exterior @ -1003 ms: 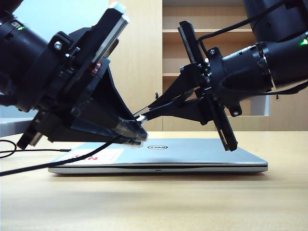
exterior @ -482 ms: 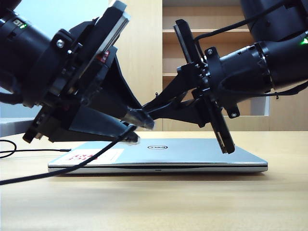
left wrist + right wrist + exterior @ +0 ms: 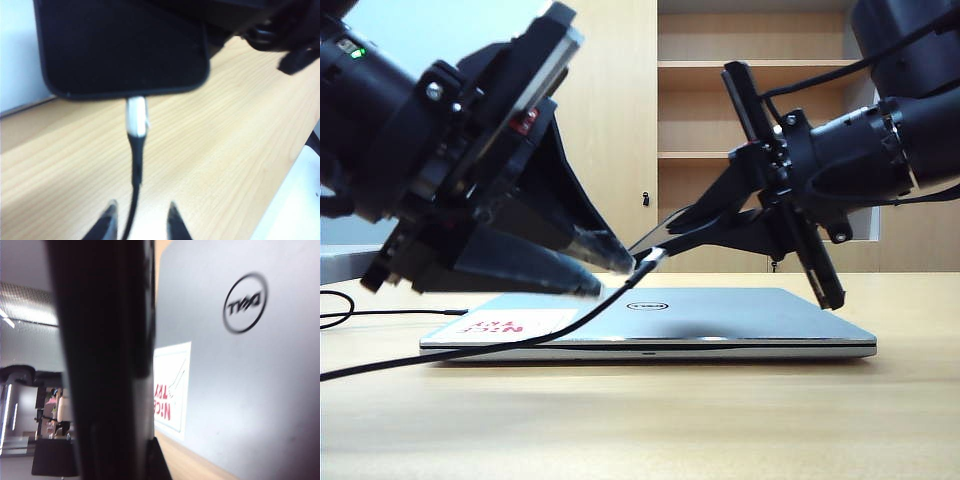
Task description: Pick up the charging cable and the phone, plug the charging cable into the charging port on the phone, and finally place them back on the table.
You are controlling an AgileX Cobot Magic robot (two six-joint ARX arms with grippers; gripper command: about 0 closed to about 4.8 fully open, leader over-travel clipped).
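Left gripper (image 3: 138, 222) is open above the bench (image 3: 225, 150), its fingers either side of the charging cable (image 3: 135, 165) without pinching it; the plug sits in the phone (image 3: 122, 45) just ahead. Right gripper (image 3: 655, 252) is closed on the phone, held above the laptop (image 3: 240, 365), logo "DELL". Its sticker (image 3: 170, 390) has red lettering, unreadable.

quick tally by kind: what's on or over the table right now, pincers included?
Phones: 1, the phone, held in the shut right pincer.
Cables: 1, the charging cable, plug seated in the phone's edge.
Laptops: 1, the closed silver laptop, on the table.
Pincers: 2, counting the left pincer, open around the cable.
Total: 5.
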